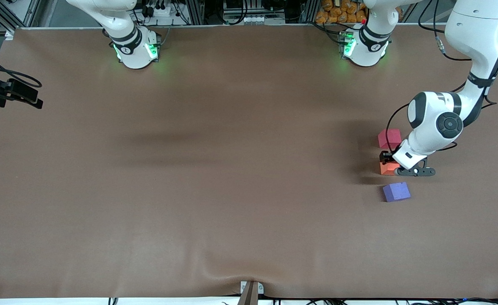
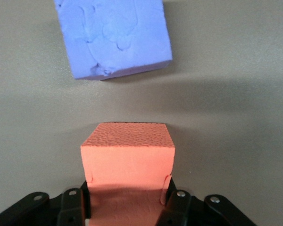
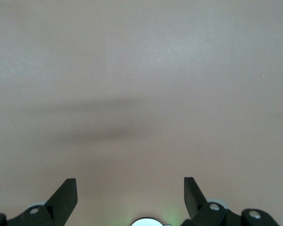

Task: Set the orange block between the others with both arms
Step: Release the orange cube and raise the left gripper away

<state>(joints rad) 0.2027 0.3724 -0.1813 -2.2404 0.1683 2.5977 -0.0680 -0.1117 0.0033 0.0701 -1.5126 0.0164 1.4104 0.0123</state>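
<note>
My left pincer [image 1: 389, 163] is clenched on the small bright orange matte foam cube [image 1: 387, 168], its two black fingers [image 2: 172, 200] pressing the cube's opposite sides, as my left wrist view shows. I take the orange cube as my landmark. It sits low at the brown table cloth [image 1: 215, 169], toward my left arm's end of the table; whether it rests on the cloth or hangs just above it I cannot tell. The pinkish-red foam cube [image 1: 389, 138] lies farther from the front camera than the orange one, a small gap apart. The purple-blue foam cube [image 1: 396, 191] lies nearer to that camera, also a small gap apart and turned a little askew. So the orange cube already stands in the gap between the two, the three making a rough line running toward the front camera.

I judge that what remains is to let go cleanly and lift straight up, since both neighbours are close.

My right pincer [image 3: 130, 195] is released, fingers wide, hanging over bare cloth; that arm waits, at the far left edge of the front view.
</note>
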